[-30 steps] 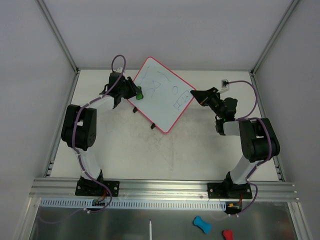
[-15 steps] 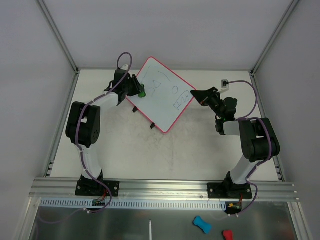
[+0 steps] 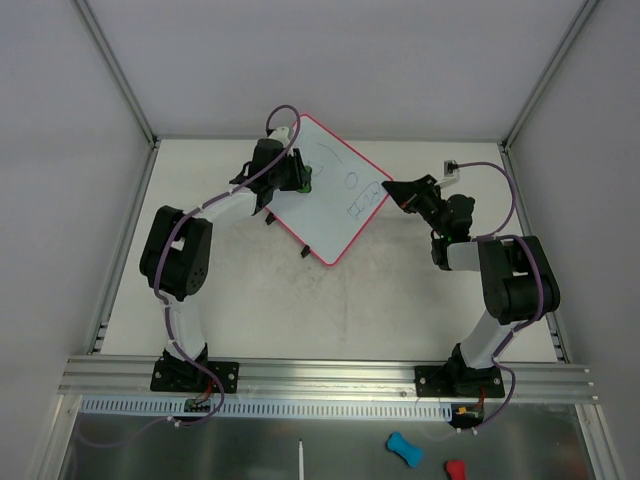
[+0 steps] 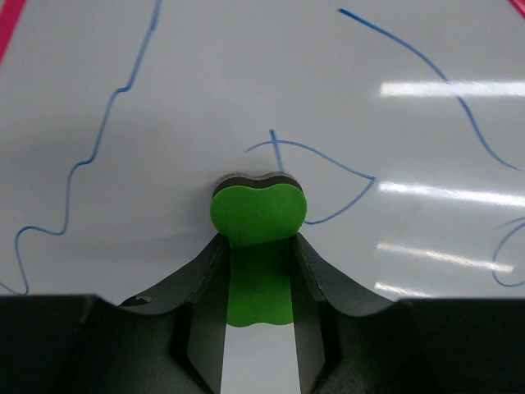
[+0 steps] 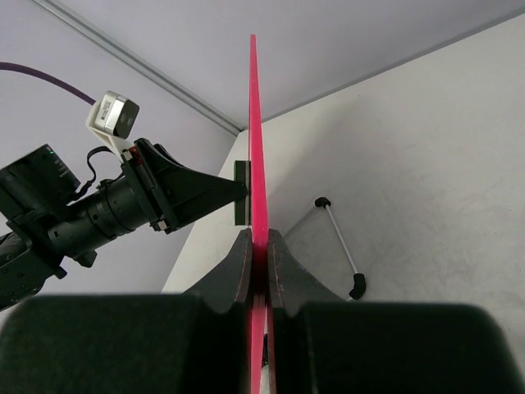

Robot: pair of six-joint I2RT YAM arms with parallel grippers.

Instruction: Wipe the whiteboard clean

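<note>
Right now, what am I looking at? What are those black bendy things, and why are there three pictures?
Those are two robot arms bolted to a table. One picture looks down from above. The other two come from small cameras on each arm's wrist, so you see what each "hand" sees. On the table is a whiteboard with a pink frame and blue scribbles. The left gripper holds a green eraser pressed against the board, where it can rub the scribbles away. The right gripper pinches the board's pink edge, probably to keep it steady.
</note>
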